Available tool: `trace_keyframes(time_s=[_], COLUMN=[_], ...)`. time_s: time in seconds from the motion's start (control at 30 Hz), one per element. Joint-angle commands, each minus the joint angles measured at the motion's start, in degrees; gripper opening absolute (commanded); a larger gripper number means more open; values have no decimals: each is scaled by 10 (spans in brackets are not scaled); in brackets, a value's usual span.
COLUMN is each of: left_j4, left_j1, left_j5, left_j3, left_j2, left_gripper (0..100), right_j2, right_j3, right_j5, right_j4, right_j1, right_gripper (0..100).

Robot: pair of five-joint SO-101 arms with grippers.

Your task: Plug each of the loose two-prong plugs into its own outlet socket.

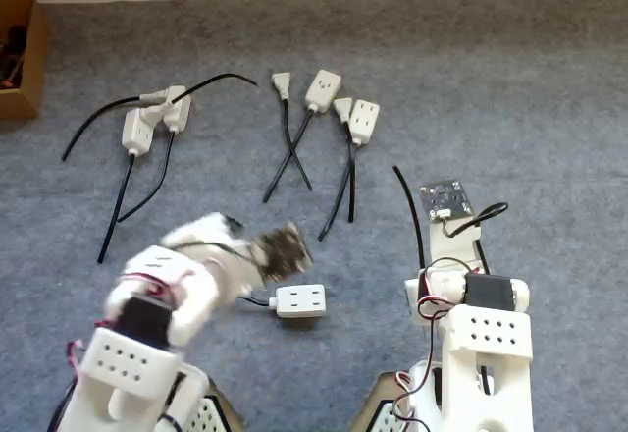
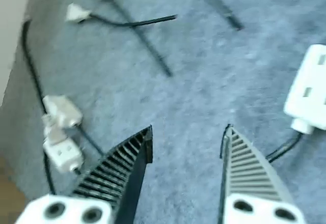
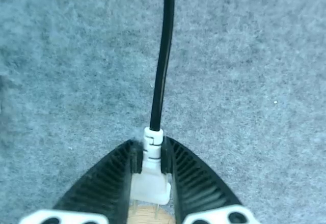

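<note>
right claw (image 3: 151, 143) is clamped on a white two-prong plug (image 3: 151, 183), one ribbed finger pressed to each side of its body; the plug's black cord (image 3: 163, 56) runs straight out from between the fingertips and lies along the grey carpeted table (image 3: 265, 81); in the high view the cord stretches away from the right arm (image 1: 481, 339), which stands at the near right of the table; left claw (image 2: 187, 132) is spread wide with nothing between its fingers, hanging over bare carpet; just beside it lies a white outlet socket (image 2: 308, 96), flat on the table, with a thin dark lead leaving its near end; the high view places this socket between the two arms, close by the left arm (image 1: 157, 319); farther out, toward the middle of the far side, a loose plug (image 1: 282, 83), a second socket (image 1: 323, 88), another plug (image 1: 341, 108) and a third socket (image 1: 364, 120) lie close together in a row, their black leads crossing one another as they trail back toward the arms; off to the far left a cluster of white pieces (image 1: 137, 130) lies bunched together with cords trailing away; i cannot tell whether any plug there is seated in a socket; a cardboard box (image 1: 18, 59) sits at the far left corner, well apart from everything else
</note>
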Motion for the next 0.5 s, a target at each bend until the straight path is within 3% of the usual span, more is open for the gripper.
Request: trace_keyframes(time_s=[0.0, 0.17, 0.27, 0.47], left_j4=[0, -44, -79, -84], left_j1=[-82, -174, -218, -226], left_j5=[15, 146, 222, 252], left_j3=[-36, -36, -36, -49], left_j2=[-2, -2, -2, -2], left_gripper=[240, 239, 239, 239], right_j2=[-9, -8, -7, 143], right_j3=[-6, -29, -102, -323], right_j5=[6, -1, -64, -121], right_j4=[-3, -4, -2, 61], right_j1=[1, -45, -68, -138], right_gripper=[5, 5, 5, 5])
